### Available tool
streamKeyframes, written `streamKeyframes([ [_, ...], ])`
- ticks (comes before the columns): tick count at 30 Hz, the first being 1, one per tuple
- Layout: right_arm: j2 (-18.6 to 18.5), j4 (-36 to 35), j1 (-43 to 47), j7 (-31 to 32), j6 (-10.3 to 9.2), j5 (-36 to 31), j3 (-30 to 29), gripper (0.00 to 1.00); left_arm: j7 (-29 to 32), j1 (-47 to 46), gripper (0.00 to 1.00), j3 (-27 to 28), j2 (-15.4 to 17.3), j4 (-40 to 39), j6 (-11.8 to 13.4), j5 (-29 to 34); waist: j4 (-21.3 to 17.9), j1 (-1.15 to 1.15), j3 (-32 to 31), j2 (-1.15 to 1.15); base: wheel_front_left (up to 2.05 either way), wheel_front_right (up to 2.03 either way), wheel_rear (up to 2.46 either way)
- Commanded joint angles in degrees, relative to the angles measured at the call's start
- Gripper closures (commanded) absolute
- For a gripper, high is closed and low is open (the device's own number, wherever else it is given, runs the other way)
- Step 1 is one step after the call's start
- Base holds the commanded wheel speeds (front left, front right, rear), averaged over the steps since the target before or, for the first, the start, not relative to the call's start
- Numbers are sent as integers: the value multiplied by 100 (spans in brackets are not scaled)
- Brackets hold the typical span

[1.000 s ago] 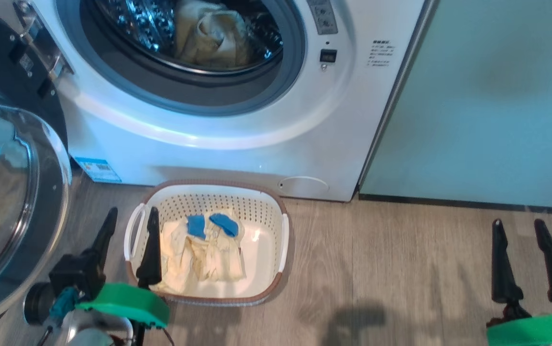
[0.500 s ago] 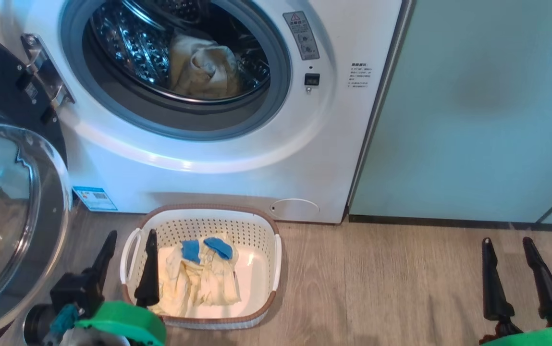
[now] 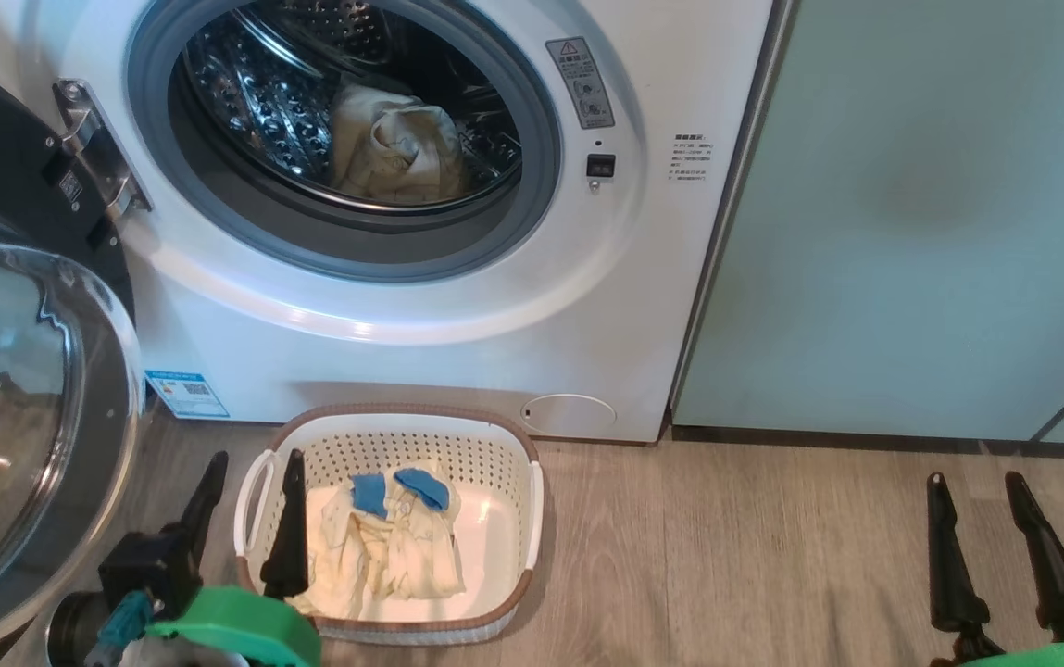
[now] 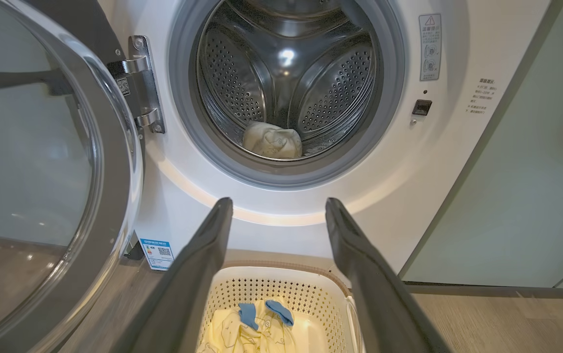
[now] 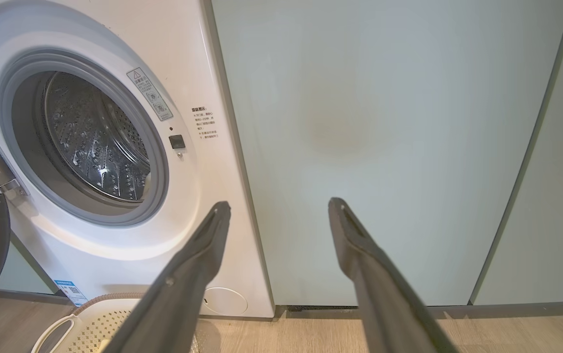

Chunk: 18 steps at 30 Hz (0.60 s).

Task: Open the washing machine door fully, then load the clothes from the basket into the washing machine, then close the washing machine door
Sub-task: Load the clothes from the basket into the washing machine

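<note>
The washing machine point(image 3: 420, 315) stands with its door point(image 3: 22, 417) swung wide to the left, glass bowl facing me. One cream garment point(image 3: 393, 153) lies inside the steel drum point(image 4: 286, 73), also visible as a garment point(image 4: 271, 141) in the left wrist view. On the floor in front sits the basket point(image 3: 494, 445) holding pale yellow clothes point(image 3: 383, 547) with blue patches. My left gripper point(image 3: 254, 459) is open above the basket's left handle, holding nothing. Open and empty too, my right gripper point(image 3: 974, 480) hovers over the floor at the lower right.
A pale green cabinet panel point(image 3: 920, 213) stands right of the machine. Wood floor point(image 3: 735, 556) stretches between the basket and my right gripper. A blue sticker point(image 3: 184, 394) marks the machine's lower left corner. The door hinge point(image 3: 96, 148) sits left of the drum opening.
The whole picture has slid downward, so the camera has tilted up. Both grippers keep their open stance; the clothes and basket lie as before.
</note>
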Motion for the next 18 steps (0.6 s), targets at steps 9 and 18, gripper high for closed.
streamKeyframes([
  [9,-89,-196,-159,-17,5,48,135,0,-51,-223,0,253,46,-163,-54,96,-26,0,63,0,0,0,0],
  [18,-89,-208,-190,-8,5,31,147,0,-51,-330,0,222,50,-50,-155,161,-54,0,146,0,0,0,0],
])
